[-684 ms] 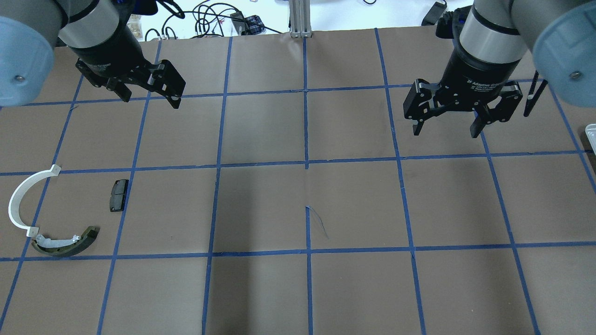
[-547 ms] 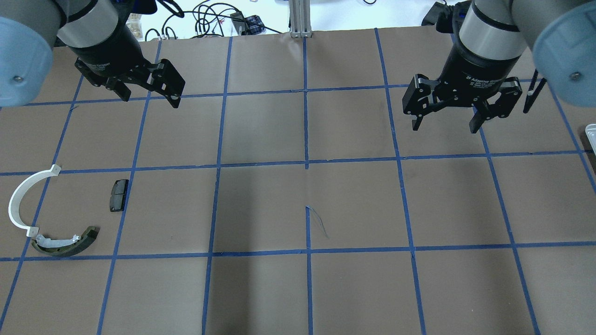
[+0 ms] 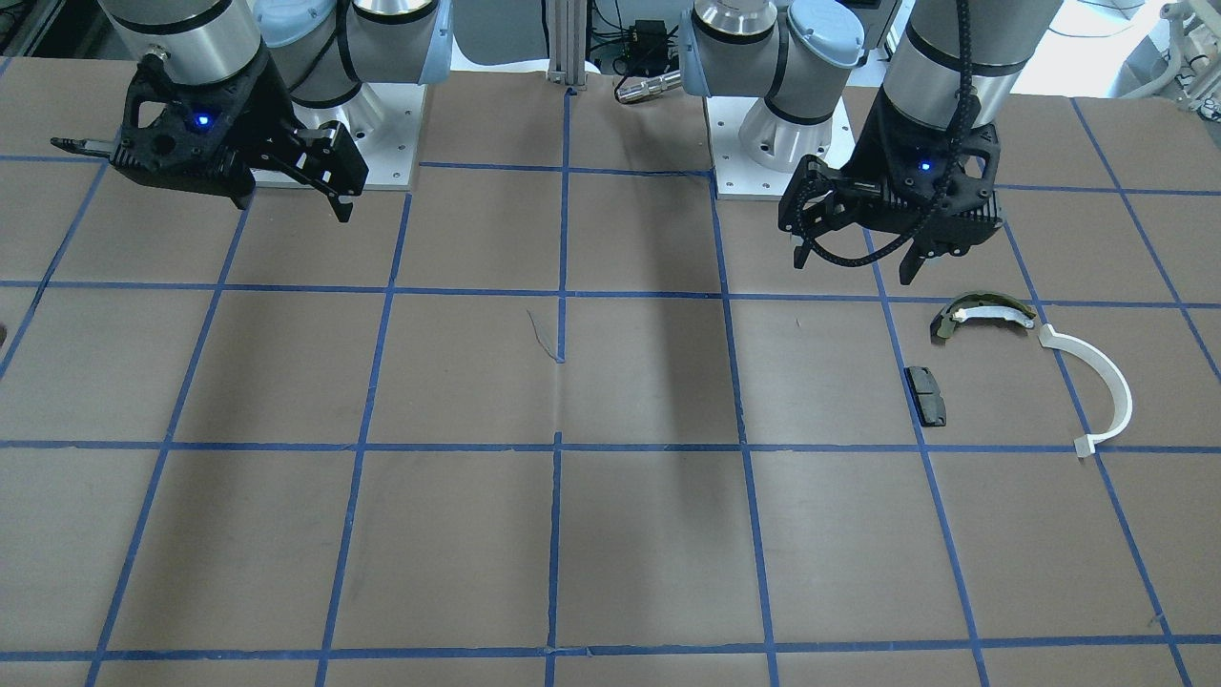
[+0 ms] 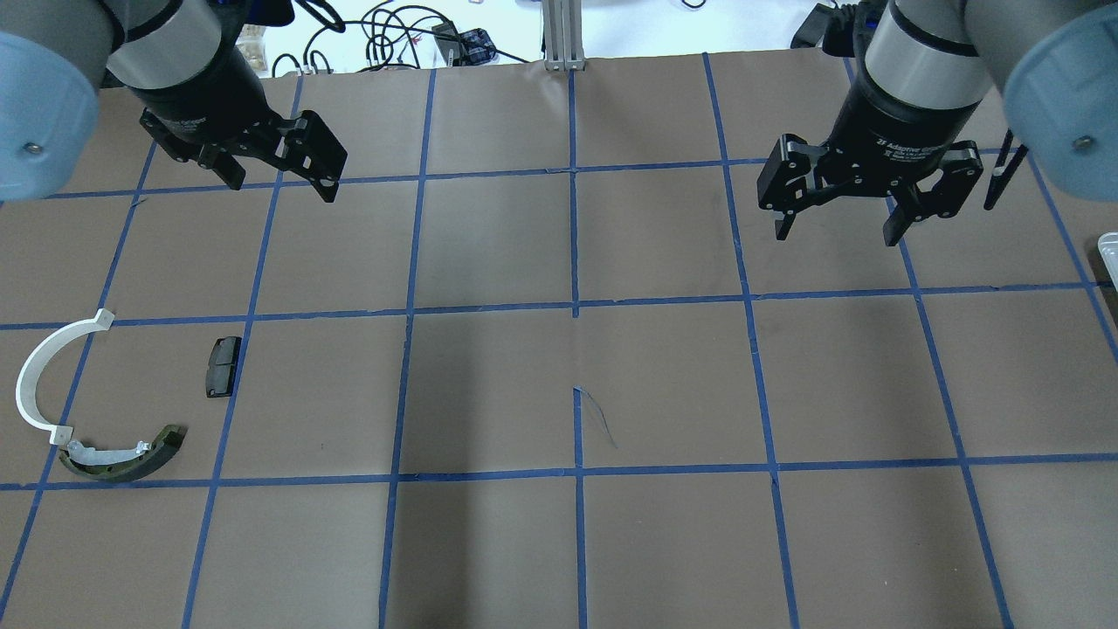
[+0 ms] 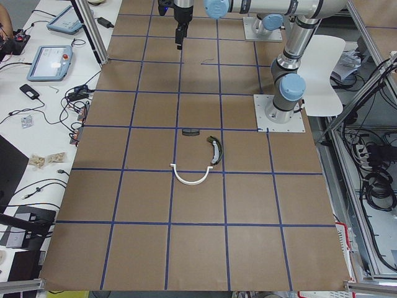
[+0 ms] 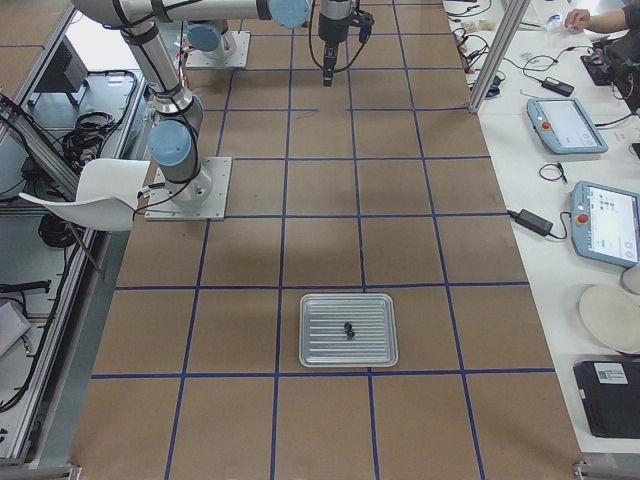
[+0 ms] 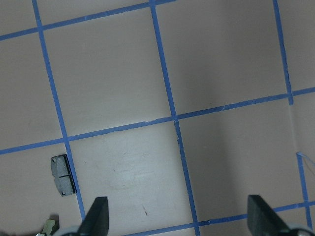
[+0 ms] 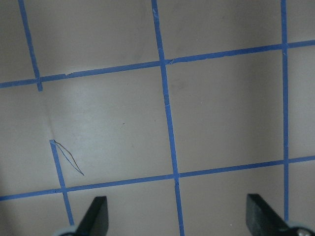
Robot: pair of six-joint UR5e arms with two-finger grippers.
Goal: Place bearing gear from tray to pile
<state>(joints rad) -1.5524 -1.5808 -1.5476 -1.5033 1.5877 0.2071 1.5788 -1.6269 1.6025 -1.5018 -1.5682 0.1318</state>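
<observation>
Showed a table under a brown mat (image 4: pixel 664 384) gridded with blue tape, both arms raised above it. Found the right gripper (image 4: pixel 836 236) spread wide and empty. Found the left gripper (image 4: pixel 284 190) the same, its fingers (image 7: pixel 98 219) well parted with nothing between them.

Placed the bearing gear (image 6: pixel 347 329) on a ribbed silver tray (image 6: pixel 375 352) at the table's right end, seen whole only from the right-side camera. Caught no more than a pale sliver of that tray at the overhead view's right edge. Set it well apart from the right gripper, almost straight out toward the robot's right. Judged the right arm much the nearer, and so the likelier to reach.

Looked like two small dark lumps close together near the tray's middle. Too small to tell teeth, bore or any long axis.

Put the pile at the opposite, left end: a white arc (image 4: pixel 31 367), an olive shoe-shaped piece (image 4: pixel 122 460) touching the arc's near tip, and a black pad (image 4: pixel 221 367) near both. Well apart from the tray, nearer the left gripper.
</observation>
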